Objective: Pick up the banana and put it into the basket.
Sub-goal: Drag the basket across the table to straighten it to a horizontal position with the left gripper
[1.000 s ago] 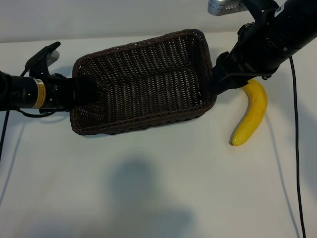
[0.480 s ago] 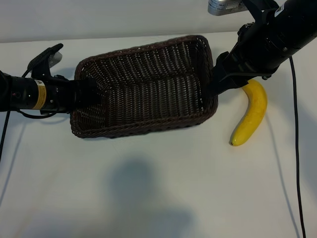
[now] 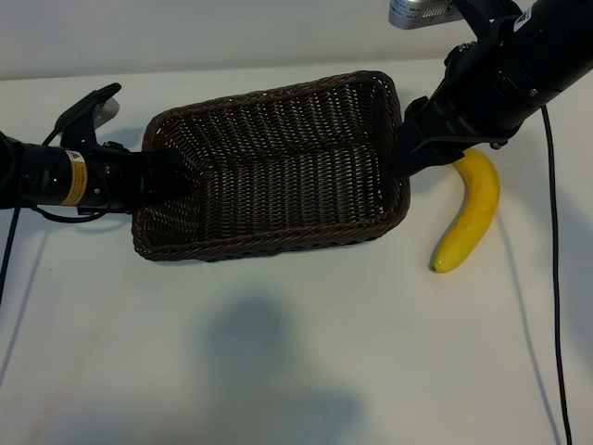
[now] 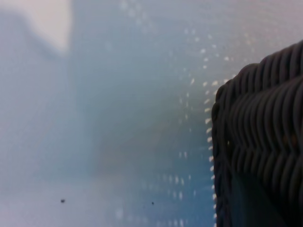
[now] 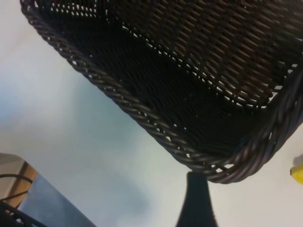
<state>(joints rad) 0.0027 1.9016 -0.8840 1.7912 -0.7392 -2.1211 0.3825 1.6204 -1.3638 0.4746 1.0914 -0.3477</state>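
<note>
Basket (image 3: 278, 167): on surface (image 3: 296, 352), left end effector (image 3: 171, 181) apparently pinching its left rim.
Banana (image 3: 468, 213): on surface just right of basket, untouched.
Right end effector (image 3: 408, 158): spread, at basket's right wall.
Advice: swing right, straddle banana's middle, close gently.

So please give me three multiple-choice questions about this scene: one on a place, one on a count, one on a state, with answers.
1. Where is the banana?
A. in the basket
B. on the table, right of the basket
C. in a gripper

2. How many bananas show?
A. one
B. two
C. three

3. What does the left gripper do?
A. hangs free
B. grips the basket's left rim
C. holds the banana

Answers: 1 B, it lies outside the wicker wall. 2 A, only one yellow fruit. 3 B, it sits closed at the rim.
</note>
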